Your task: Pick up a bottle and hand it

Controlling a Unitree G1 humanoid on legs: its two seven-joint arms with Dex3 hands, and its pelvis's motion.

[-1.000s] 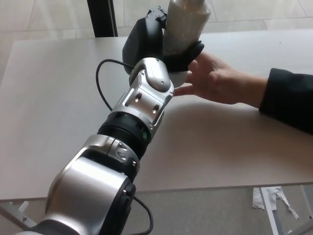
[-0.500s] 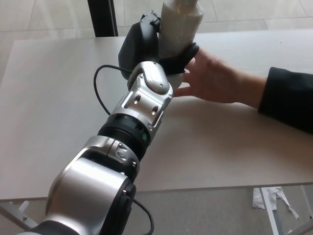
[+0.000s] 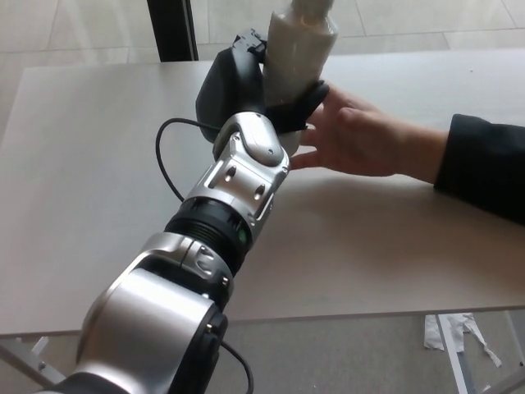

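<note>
Because the handover is under way, the left hand [image 3: 246, 78] grips the bottle [image 3: 297, 53] upright, lifted beside the person's open hand [image 3: 357, 135] waiting over the table [image 3: 82, 164].

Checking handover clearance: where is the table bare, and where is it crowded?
Bare: the table left of the arm, and the near-right stretch below the person's sleeve. Crowded: top centre, where the left robot hand holds the bottle against the person's hand.

a pale bench [image 3: 98, 148] fills most of the view. behind it stands a dark post [image 3: 172, 29] on a light tiled floor [image 3: 82, 25]. paper scraps [image 3: 459, 332] lie below the bench's near edge.
</note>
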